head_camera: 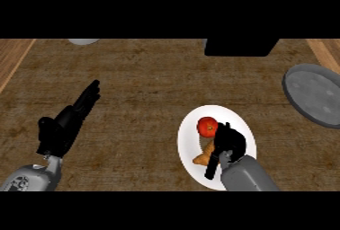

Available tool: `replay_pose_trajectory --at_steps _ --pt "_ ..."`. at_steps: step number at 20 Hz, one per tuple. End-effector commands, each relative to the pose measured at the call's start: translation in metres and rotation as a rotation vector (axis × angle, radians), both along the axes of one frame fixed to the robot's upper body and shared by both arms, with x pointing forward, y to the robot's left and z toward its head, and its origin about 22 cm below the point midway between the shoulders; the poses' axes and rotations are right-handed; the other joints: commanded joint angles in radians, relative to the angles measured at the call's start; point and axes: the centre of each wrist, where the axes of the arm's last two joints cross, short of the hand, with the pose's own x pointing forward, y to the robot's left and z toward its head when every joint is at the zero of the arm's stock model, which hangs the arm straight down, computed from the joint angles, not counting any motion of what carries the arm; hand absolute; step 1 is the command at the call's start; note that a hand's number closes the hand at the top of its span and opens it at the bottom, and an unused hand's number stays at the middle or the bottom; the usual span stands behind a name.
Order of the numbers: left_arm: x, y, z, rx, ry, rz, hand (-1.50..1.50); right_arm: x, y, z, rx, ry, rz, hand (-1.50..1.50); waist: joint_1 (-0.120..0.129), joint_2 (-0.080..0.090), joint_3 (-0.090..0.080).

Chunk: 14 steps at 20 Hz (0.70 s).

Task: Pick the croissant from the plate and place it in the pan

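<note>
From the head view, my right hand [230, 140] is low over the white plate [187, 146] and covers its right half, with my grey forearm coming up from the lower edge. The croissant [204, 156] lies on the plate just to the left of this hand. Its golden end shows, but the rest is tucked under my palm. I cannot tell whether the hand has closed on it or only hovers above it. A red tomato [208, 127] sits on the same plate, just ahead of the hand and slightly to its left, close to the croissant. The grey pan [313, 101] lies on the brown worktop [146, 90], well off to the right of my right hand and further forward, reaching the view's edge. My left hand [63, 128] rests open, far to the left of the plate, its fingers straight and pointing forward.
</note>
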Motion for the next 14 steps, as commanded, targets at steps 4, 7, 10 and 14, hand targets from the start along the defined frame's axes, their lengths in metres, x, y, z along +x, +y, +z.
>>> replay_pose_trajectory --at_steps 4,7,10,14 --pt "0.004 -0.002 0.001 0.010 -0.007 0.020 0.00 -0.017 0.036 0.050 -0.109 -0.078 -0.031 1.50 -0.005 0.018 0.020" --pt "-0.004 0.003 -0.011 0.012 0.001 0.021 0.00 -0.016 0.001 0.069 0.005 -0.412 0.069 1.50 -0.008 0.016 0.020" --pt "-0.004 0.010 -0.008 -0.001 0.007 0.020 0.00 -0.019 -0.027 0.090 0.018 -0.668 0.132 1.50 -0.019 0.013 0.021" --pt "0.005 0.001 -0.011 -0.001 0.005 0.025 0.00 -0.027 -0.027 0.124 -0.065 -0.940 0.137 1.50 -0.022 0.016 0.020"
